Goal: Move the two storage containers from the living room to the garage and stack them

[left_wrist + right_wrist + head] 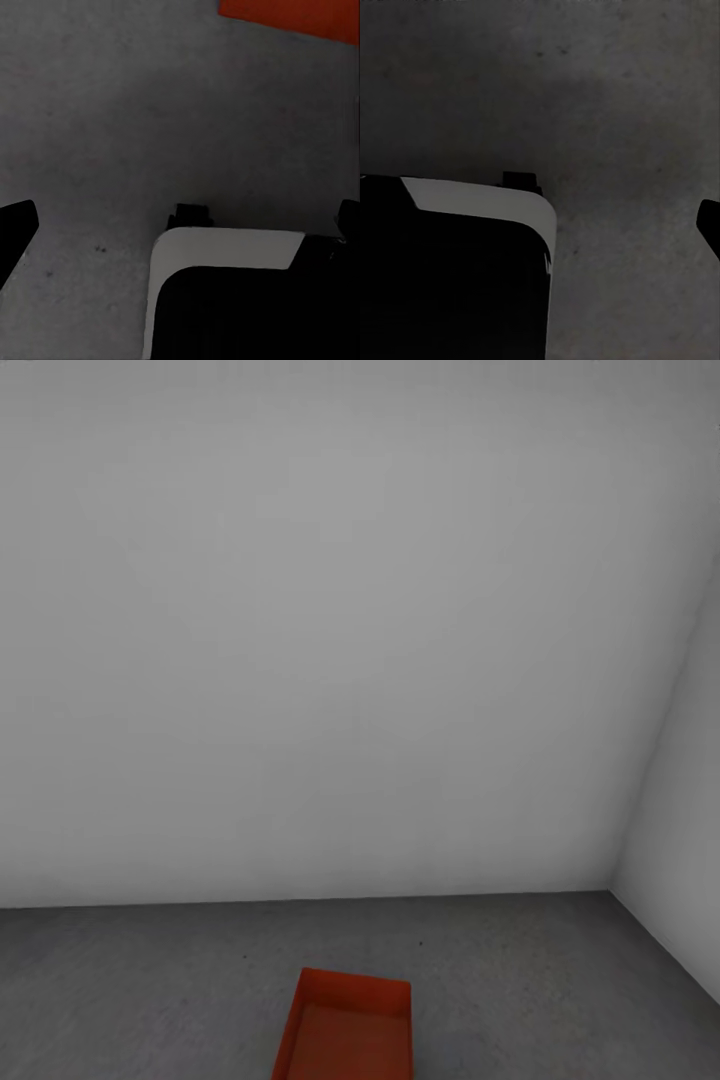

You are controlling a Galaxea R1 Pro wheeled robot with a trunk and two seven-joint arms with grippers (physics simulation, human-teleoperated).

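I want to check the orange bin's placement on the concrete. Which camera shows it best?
The head view: the orange bin sits open side up on the grey floor, near a wall corner, though its near end is cut off. The left wrist view catches just an orange sliver. The right wrist view shows bare concrete.

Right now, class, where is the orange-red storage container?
In the head view the storage container sits on the grey concrete floor at the bottom centre, in front of the white wall, its open top facing up and its near end cut off.
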